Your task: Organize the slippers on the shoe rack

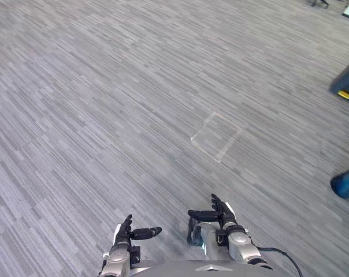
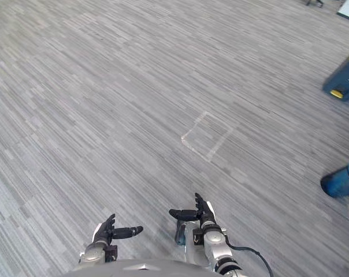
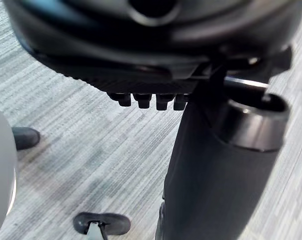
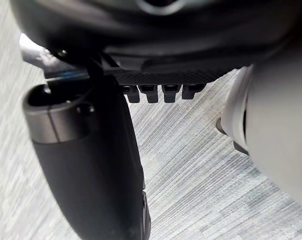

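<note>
Here, the left robot hand (image 1: 125, 232) and right robot hand (image 1: 219, 218) are held wide, empty.
A taped square (image 1: 216, 136) is seen ahead on the floor (image 1: 93, 115).

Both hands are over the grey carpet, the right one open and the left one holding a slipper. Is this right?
No: the left hand holds nothing; it is open too, as the left eye view shows. The right hand is open, and both are over the grey carpet.
</note>
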Robot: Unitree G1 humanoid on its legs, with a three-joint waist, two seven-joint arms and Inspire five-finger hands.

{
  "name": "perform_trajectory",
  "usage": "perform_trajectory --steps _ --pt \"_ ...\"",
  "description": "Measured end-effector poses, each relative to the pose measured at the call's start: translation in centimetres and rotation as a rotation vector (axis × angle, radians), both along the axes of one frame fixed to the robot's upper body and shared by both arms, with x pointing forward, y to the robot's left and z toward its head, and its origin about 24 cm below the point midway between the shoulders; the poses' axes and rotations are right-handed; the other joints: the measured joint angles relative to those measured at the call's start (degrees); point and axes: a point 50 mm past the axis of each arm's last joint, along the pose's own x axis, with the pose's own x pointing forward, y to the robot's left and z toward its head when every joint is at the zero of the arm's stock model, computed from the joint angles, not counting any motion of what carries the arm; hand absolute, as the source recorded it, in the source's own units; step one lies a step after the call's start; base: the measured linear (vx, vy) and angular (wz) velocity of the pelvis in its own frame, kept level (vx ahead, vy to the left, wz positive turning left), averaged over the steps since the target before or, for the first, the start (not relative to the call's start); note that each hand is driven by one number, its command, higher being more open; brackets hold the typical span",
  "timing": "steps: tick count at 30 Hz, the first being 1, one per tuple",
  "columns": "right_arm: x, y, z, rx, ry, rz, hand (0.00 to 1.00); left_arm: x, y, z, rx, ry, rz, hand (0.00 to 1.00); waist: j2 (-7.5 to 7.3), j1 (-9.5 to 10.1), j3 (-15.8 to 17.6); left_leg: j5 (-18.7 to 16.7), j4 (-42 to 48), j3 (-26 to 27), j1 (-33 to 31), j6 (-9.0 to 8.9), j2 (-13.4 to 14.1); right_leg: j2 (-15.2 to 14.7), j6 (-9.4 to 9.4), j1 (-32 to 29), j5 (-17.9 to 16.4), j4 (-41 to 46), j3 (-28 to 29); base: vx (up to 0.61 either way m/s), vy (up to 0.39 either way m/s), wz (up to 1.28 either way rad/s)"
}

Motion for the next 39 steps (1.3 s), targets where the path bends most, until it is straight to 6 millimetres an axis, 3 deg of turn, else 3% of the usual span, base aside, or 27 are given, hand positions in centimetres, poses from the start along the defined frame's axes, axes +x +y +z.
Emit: perform_trajectory --steps 1,3,4,5,6,7,9,11,13,14,15,17,19,22,24,25,28,29,30,31,32,33,35,36,37,38,39 --pt "-0.1 -0.1 0.0 0.001 0.004 -0.009 1.0 -0.1 -0.1 0.0 -0.003 0.002 0.002 1.0 0.37 -0.2 -0.2 0.38 2.1 -0.64 -0.52 -0.62 0.36 0.12 -0.12 0.38 -1.23 0.61 -0.22 0.61 -0.259 0.03" --pt "-0.5 -0.3 -0.2 0.0 0.021 -0.019 1.0 0.1 -0.4 0.0 -0.017 -0.006 0.03 1.0 1.69 -0.63 -0.11 2.31 15.09 -3.46 -4.87 -2.69 2.39 1.33 -0.26 4.53 -3.58 -1.06 -1.51 0.57 -0.226 0.17" --pt "-0.9 -0.4 -0.2 0.005 0.028 -0.026 1.0 0.4 -0.4 0.2 -0.029 -0.028 0.071 1.0 2.46 -0.29 0.25 9.23 30.77 -5.51 -11.08 -4.82 4.19 2.74 -0.56 9.6 -4.5 -4.52 -1.72 0.61 -0.21 0.1" --pt "-1.4 -0.2 -0.3 0.015 0.033 -0.033 1.0 0.6 0.1 0.5 -0.028 -0.059 0.115 1.0 2.84 0.22 0.45 8.0 49.39 -5.35 -19.48 -6.42 7.25 4.72 -1.32 16.45 -5.35 -8.94 -1.43 0.59 -0.184 0.01" --pt "-1.5 0.0 -0.4 0.02 0.036 -0.034 1.0 0.7 0.2 0.6 -0.025 -0.065 0.118 1.0 2.79 0.31 0.47 7.2 51.72 -5.05 -20.88 -6.15 7.78 4.94 -1.37 17.78 -5.46 -9.9 -1.29 0.46 -0.099 -0.26" --pt "-2.0 0.5 -0.6 0.045 0.048 -0.046 1.0 0.8 0.5 0.8 -0.016 -0.08 0.119 1.0 1.79 1.38 0.07 3.98 54.26 -2.18 -25.29 -4.86 8.39 5.33 -1.43 22.01 -5.66 -13.31 0.01 0.46 -0.067 -0.47" --pt "-2.1 1.1 -0.6 0.071 0.053 -0.06 1.0 0.8 0.9 1.1 -0.005 -0.098 0.125 1.0 0.71 2.36 -0.41 0.47 47.56 2.28 -29.67 -2.24 8.4 5.24 -1.09 26.61 -5.45 -17.16 2.29 0.48 -0.03 -0.62" --pt "-1.9 1.2 -0.5 0.077 0.048 -0.068 1.0 1.2 0.9 1.3 -0.012 -0.118 0.147 1.0 0.24 3.63 -0.13 -0.69 29.33 3.0 -33.16 -1.02 5.19 3.98 -0.53 30.66 -5.74 -19.7 5.13 0.55 0.114 -0.76" --pt "-1.9 1.1 -0.5 0.074 0.047 -0.069 1.0 1.4 0.9 1.4 -0.01 -0.126 0.151 1.0 -0.21 4.35 0.11 2.3 18.03 0.83 -33.57 -0.28 2.05 2.35 1.2 32.32 -6.88 -19.99 6.72 0.5 0.213 -0.67" --pt "-2.1 0.9 -0.6 0.066 0.053 -0.065 1.0 1.2 0.9 1.3 -0.015 -0.122 0.163 1.0 0.28 4.59 -0.19 12.6 11.62 -1.63 -32.73 0.09 -0.02 1.21 2.96 33.73 -8.53 -19.99 8.74 0.64 0.282 -0.64" --pt "-2.3 1.4 -0.8 0.066 0.074 -0.054 1.0 1.2 1.8 1.4 0.007 -0.123 0.168 1.0 -2.09 3.73 -1.06 10.48 11.61 -0.08 -31.47 1.99 -2.12 -1.11 3.84 33.57 -8.09 -19.52 10.34 0.53 0.233 -0.54" --pt "-2.6 1.5 -1.0 0.067 0.087 -0.05 1.0 1.4 1.8 1.3 0.006 -0.12 0.161 1.0 -2.41 3.72 -1.23 6.85 15.53 0.68 -31.72 3.1 -1.96 -2.08 4.31 32.82 -7.13 -16.72 12.23 0.44 0.22 -0.33" --pt "-3.4 1.4 -1.4 0.055 0.117 -0.041 1.0 0.9 2.0 1.1 0.009 -0.098 0.16 1.0 -2.82 3.82 -1.64 3.07 17.68 2.58 -29.18 4.38 -2.06 -2.94 4.4 30.76 -7.13 -8.03 14.39 0.5 0.262 -0.49" --pt "-3.5 1.4 -1.7 0.051 0.14 -0.034 1.0 0.3 2.0 0.7 0.017 -0.055 0.14 1.0 -2.84 3.66 -1.48 0.29 13.19 6.39 -21.2 5.3 -2.64 -6.28 10.61 21.79 -2.93 14.5 13.11 0.37 0.193 -0.55" --pt "-2.9 1.5 -1.6 0.049 0.136 -0.017 1.0 -0.3 1.8 0.3 0.023 -0.016 0.113 1.0 -1.69 2.66 -1.05 -0.31 7.7 8.82 -11.81 5.44 -2.37 -8.73 4.84 15.95 -7.84 25.39 4.89 0.47 0.164 -0.57" --pt "-2.7 1.5 -1.5 0.047 0.129 -0.009 1.0 -0.4 1.8 0.3 0.025 -0.013 0.104 1.0 -1.48 2.37 -1.08 -0.3 6.15 9.44 -9.72 5.44 -1.96 -8.68 3.1 14.33 -9.01 24.9 1.89 0.37 0.062 -0.37" --pt "-1.8 1.7 -1.1 0.037 0.096 0.019 1.0 -0.6 1.7 0.2 0.021 -0.007 0.095 1.0 -1.56 1.87 -1.08 -0.59 3.53 12.01 -6.25 4.87 -0.81 -8.27 1.5 7.37 -9.8 14.6 -7.18 0.36 -0.031 -0.32" --pt "-1.3 1.8 -0.9 0.036 0.074 0.033 1.0 -1.1 1.7 -0.1 0.014 0.015 0.107 1.0 -2.03 1.35 -1.08 -1.51 1.86 13.1 -3.96 3.22 -1.07 -5.88 1.44 4.94 -3.75 -0.78 -11.84 0.39 -0.075 -0.26" --pt "-1.4 1.9 -0.9 0.036 0.077 0.035 1.0 -1.1 1.9 0.0 0.018 0.015 0.107 1.0 -2.52 1.33 -1.21 -1.69 1.68 13.13 -3.72 2.9 -1.69 -5.62 1.2 4.94 -1.32 -3.65 -12.01 0.48 -0.113 -0.27" --pt "-1.4 1.3 -1.0 0.015 0.078 0.051 1.0 -1.0 1.8 -0.1 0.015 0.026 0.101 1.0 -1.63 1.39 -1.23 -2.52 1.35 11.76 -1.75 1.53 -1.41 -4.01 -2.41 5.15 4.93 -4.86 -10.83 0.4 -0.115 -0.21" --pt "-1.3 1.0 -1.0 0.002 0.081 0.06 1.0 -1.1 1.6 -0.2 0.009 0.03 0.103 1.0 -0.67 1.43 -1.36 -2.41 1.29 11.15 -1.54 1.54 -0.92 -3.07 -2.57 5.17 4.85 -4.83 -10.69 0.49 -0.16 -0.45" --pt "-1.3 0.3 -1.0 -0.016 0.085 0.054 1.0 -1.4 0.7 -0.4 -0.015 0.037 0.107 1.0 1.22 1.4 -2.01 -2.32 2.59 10.1 -1.71 1.57 0.08 -2.08 -2.36 4.87 2.15 -4.65 -9.94 0.47 -0.194 -0.48" --pt "-1.3 0.0 -1.0 -0.013 0.085 0.031 1.0 -1.4 0.4 -0.5 -0.024 0.039 0.111 1.0 1.8 0.88 -2.02 -1.46 11.61 8.16 -4.77 0.09 2.01 -0.64 -2.26 6.04 -0.3 -4.65 -9.55 0.38 -0.202 -0.33" --pt "-1.6 0.0 -1.2 -0.013 0.102 0.024 1.0 -1.3 0.6 -0.4 -0.028 0.03 0.137 1.0 1.96 0.94 -1.91 0.81 21.88 5.57 -8.2 -1.31 4.07 0.67 -2.15 8.77 -1.03 -6.6 -9.21 0.38 -0.181 -0.28" --pt "-1.9 -0.1 -1.3 -0.014 0.11 0.02 1.0 -1.2 0.5 -0.3 -0.038 0.022 0.158 1.0 2.34 1.03 -1.74 5.4 31.41 3.64 -11.42 -1.69 6.17 2.56 -2.49 11.93 -1.17 -9.04 -8.59 0.37 -0.138 -0.35" --pt "-2.1 0.1 -1.3 -0.01 0.111 0.017 1.0 -1.2 0.6 -0.3 -0.038 0.017 0.171 1.0 2.28 1.18 -1.66 6.52 36.93 3.19 -13.35 -2.51 7.49 3.59 -3.21 13.68 -1.51 -10.35 -7.71 0.43 -0.08 -0.59" --pt "-2.3 0.0 -1.3 -0.011 0.111 0.006 1.0 -1.1 0.9 -0.1 -0.035 0.002 0.183 1.0 2.25 1.45 -1.63 3.86 46.15 3.36 -17.48 -2.37 9.13 5.01 -3.96 16.52 -2.73 -11.45 -5.83 0.35 -0.024 -0.6"
